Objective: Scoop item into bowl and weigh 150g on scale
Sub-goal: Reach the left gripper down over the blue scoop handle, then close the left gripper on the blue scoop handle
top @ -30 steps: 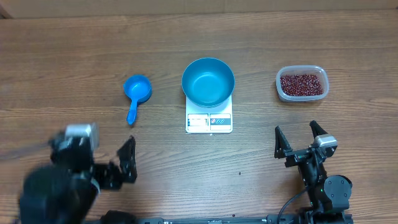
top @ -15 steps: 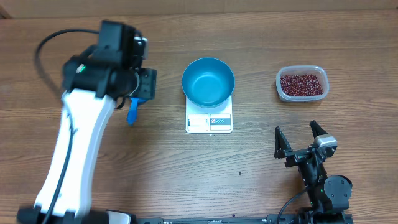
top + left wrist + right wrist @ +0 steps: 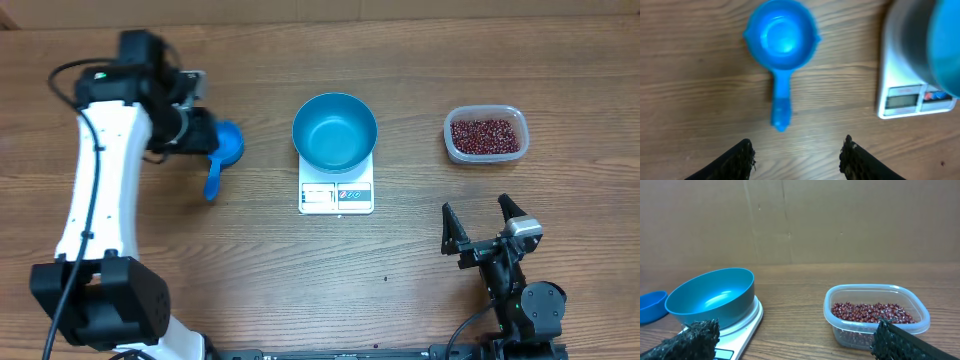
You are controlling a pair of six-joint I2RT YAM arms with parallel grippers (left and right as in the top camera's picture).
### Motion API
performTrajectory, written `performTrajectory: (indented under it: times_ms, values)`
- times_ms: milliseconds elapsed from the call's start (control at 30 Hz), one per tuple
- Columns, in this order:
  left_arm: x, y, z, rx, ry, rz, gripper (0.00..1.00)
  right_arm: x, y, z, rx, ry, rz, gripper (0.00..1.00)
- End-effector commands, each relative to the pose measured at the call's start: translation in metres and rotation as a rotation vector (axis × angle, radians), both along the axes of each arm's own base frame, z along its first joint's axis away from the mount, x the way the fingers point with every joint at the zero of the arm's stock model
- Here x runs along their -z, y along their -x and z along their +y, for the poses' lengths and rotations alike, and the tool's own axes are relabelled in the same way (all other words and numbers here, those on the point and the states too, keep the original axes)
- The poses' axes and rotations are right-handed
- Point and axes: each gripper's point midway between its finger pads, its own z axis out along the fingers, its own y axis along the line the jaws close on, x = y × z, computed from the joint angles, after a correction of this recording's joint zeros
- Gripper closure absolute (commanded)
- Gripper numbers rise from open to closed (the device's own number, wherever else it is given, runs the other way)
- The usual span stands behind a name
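The item, small dark red-brown beans point(image 3: 485, 135) point(image 3: 870, 312), fills a clear tub point(image 3: 450, 146) point(image 3: 850, 332) at the right. The blue bowl point(image 3: 335, 130) point(image 3: 710, 297) point(image 3: 946, 40) stands empty on the white scale point(image 3: 336, 197) point(image 3: 915, 97) point(image 3: 747, 325) at mid-table. A small blue scoop point(image 3: 225, 147) point(image 3: 781, 40) point(image 3: 650, 307) lies left of the bowl, handle toward the front. My left gripper point(image 3: 198, 135) point(image 3: 797, 150) hovers over the scoop's left side, jaws apart and empty. My right gripper point(image 3: 475, 205) point(image 3: 792, 332) rests open near the front right, short of the tub.
A brown cardboard wall point(image 3: 800, 220) backs the wooden table point(image 3: 300, 280). The left arm point(image 3: 100, 190) stretches along the table's left side.
The left arm swung from the front left corner up to the scoop, then shifted slightly left. Its jaws stand narrower than a second ago. The right arm has not moved.
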Motion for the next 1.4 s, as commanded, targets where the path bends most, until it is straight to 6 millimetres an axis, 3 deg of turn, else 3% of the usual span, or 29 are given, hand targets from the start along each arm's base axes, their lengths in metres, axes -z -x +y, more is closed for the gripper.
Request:
performTrajectory:
  times_ms: [0,133,167,200,367,533,733,833,1233,1367]
  values:
    - [0.016,0.005,-0.003,0.030,0.037,0.009,0.37,0.001,0.000,-0.001,0.003,0.001,-0.006,0.00]
    - [0.042,0.007,-0.008,0.043,0.037,0.022,0.29,0.001,0.000,-0.001,0.003,0.001,-0.006,0.00]
    - [0.049,0.007,-0.008,0.045,0.038,0.023,0.20,0.001,0.000,-0.001,0.003,0.001,-0.006,0.00]
    - [0.055,0.008,-0.010,0.049,0.040,0.024,0.00,0.001,0.000,-0.001,0.003,0.001,-0.006,0.00]
    - [0.082,0.009,-0.016,0.063,0.046,0.018,0.01,0.001,0.000,-0.001,0.003,0.001,-0.006,0.00]
    - [0.107,0.018,-0.019,0.076,0.025,0.038,0.14,0.001,0.000,-0.001,0.003,0.001,-0.006,0.00]
    - [0.131,0.011,-0.011,0.086,-0.093,-0.014,0.19,0.001,0.000,-0.001,0.003,0.001,-0.006,0.00]
    - [0.136,0.005,-0.012,0.088,-0.093,-0.053,0.34,0.001,0.000,-0.001,0.003,0.001,-0.006,0.00]
    - [0.143,0.016,-0.022,-0.094,0.007,0.013,0.51,0.001,0.000,-0.001,0.003,0.001,-0.006,0.00]
    - [0.141,0.005,-0.015,-0.104,-0.031,-0.036,0.49,0.001,0.000,-0.001,0.003,0.001,-0.006,0.00]
